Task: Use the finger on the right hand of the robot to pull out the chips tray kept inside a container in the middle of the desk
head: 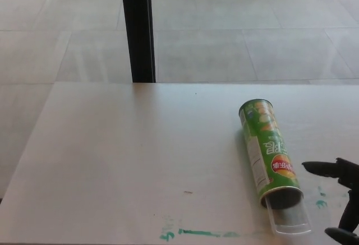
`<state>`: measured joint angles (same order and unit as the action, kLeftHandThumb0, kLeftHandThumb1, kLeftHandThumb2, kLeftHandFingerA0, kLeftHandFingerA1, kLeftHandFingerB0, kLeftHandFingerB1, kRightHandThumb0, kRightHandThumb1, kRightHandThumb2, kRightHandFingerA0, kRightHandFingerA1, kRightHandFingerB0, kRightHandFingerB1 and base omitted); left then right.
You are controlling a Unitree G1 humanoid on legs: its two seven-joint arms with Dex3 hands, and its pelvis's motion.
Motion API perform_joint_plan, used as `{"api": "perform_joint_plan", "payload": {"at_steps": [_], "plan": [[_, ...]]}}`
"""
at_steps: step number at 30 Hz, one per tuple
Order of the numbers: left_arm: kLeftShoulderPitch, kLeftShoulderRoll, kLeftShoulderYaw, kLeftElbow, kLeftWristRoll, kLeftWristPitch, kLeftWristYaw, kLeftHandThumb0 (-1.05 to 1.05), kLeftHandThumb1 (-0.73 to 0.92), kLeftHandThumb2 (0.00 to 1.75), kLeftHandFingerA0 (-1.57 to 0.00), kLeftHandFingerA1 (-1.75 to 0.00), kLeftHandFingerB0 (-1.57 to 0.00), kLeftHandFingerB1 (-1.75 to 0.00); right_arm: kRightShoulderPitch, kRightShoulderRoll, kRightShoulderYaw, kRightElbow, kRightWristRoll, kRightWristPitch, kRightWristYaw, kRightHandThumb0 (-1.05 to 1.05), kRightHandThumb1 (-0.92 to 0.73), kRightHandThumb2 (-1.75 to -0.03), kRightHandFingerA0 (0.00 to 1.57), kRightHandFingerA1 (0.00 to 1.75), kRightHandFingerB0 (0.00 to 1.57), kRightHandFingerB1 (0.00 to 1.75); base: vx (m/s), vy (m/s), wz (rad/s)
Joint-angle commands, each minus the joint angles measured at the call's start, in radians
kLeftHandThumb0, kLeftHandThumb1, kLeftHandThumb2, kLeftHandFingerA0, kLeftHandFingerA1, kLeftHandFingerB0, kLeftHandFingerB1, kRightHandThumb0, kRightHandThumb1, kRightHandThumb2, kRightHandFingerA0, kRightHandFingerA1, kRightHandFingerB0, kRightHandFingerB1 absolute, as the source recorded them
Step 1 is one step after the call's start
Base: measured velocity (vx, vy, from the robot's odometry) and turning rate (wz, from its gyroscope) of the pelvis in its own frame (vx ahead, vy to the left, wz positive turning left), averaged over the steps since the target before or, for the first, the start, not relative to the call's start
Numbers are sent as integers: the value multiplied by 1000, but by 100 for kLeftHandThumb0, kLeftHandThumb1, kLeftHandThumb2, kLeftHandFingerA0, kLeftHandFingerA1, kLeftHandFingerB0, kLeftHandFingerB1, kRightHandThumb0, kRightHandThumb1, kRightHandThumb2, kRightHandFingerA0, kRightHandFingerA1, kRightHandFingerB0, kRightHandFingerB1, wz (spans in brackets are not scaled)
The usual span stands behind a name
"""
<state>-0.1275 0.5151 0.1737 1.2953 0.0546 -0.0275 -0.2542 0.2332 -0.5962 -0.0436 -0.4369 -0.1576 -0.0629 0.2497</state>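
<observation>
A green chips can (268, 151) lies on its side on the pale table (129, 161), right of the middle, its open mouth facing the near edge. A clear plastic tray (289, 218) sticks partly out of that mouth, resting on the table. The right hand (341, 200) shows at the lower right corner, black, holding nothing, its fingers (320, 168) spread apart. 1 finger points left toward the can's lower end, near it but apart; another shows at the bottom edge, just right of the tray and not touching it. Green paint smears (196, 233) mark the table's near edge. A black post (138, 29) stands behind the table on the tiled floor (252, 32).
</observation>
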Motion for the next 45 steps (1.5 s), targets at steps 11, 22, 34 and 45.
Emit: {"api": "perform_joint_plan", "payload": {"at_steps": [11, 22, 34, 45], "plan": [[-15, 33, -1, 11, 1, 11, 0, -48, 73, 61, -60, -65, -61, -57, -166, -120, 205, 104, -347, 59, 77, -9, -51, -54, 96, 106, 35, 37, 0, 0, 0], [-22, 27, -5, 6, 3, 7, 1, -48, 73, 62, -59, -66, -61, -58, -268, -134, 320, 177, -521, 84, 82, -14, -49, -55, 92, 109, 33, 36, 0, 0, 0], [-29, 24, -9, 15, 7, 14, 3, -47, 74, 62, -58, -62, -54, -52, -333, -142, 419, 339, -660, 95, 35, -14, -47, -53, 97, 105, 36, 38, 0, 0, 0], [-31, 20, -7, 16, 2, 21, 3, -47, 74, 62, -58, -63, -55, -53, -339, -127, 449, 423, -693, 98, 37, -21, -47, -56, 93, 105, 35, 41, 0, 0, 0]]}}
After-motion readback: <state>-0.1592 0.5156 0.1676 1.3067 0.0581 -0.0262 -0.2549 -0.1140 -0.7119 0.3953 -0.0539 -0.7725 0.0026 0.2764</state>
